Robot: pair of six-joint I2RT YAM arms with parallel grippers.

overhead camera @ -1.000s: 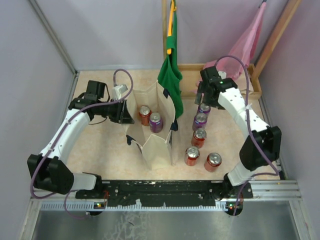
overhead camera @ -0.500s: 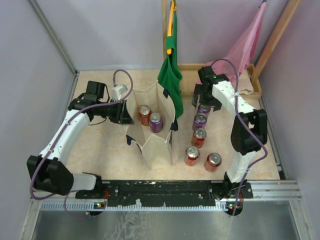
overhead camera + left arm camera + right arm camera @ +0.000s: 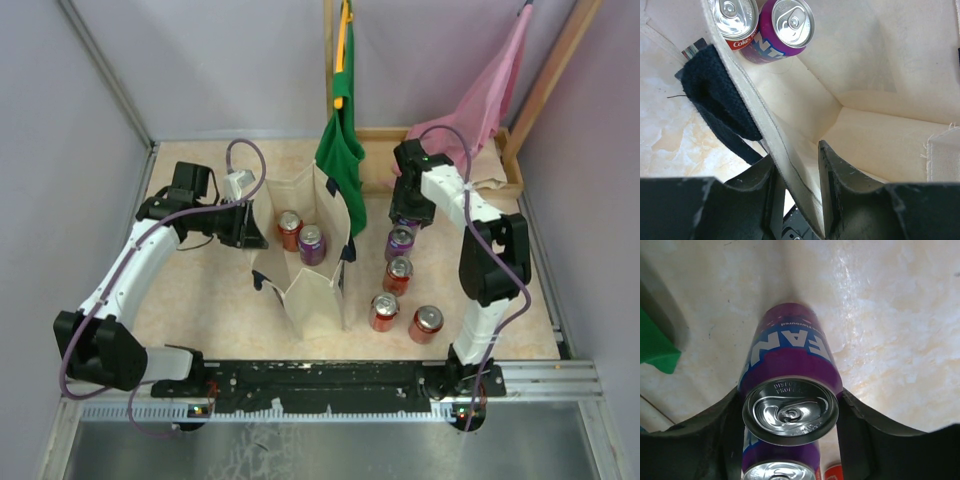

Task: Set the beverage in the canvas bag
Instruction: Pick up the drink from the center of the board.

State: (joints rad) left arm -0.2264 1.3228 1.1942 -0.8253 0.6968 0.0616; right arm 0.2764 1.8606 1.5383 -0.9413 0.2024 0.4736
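The canvas bag [image 3: 318, 300] stood open mid-table. Its left wall was pinched between the nearly closed fingers of the left gripper [image 3: 796, 156], and two cans [image 3: 311, 243] sat in its far end. The right gripper [image 3: 790, 412], on the arm nearer the row [image 3: 398, 272] right of the bag, straddled the farthest one. This was a purple can [image 3: 790, 360], upright with its long axis vertical and a finger against each side. The bag's mouth lay to its left. From above, the gripper hid that can, and the firmness of the grip could not be judged.
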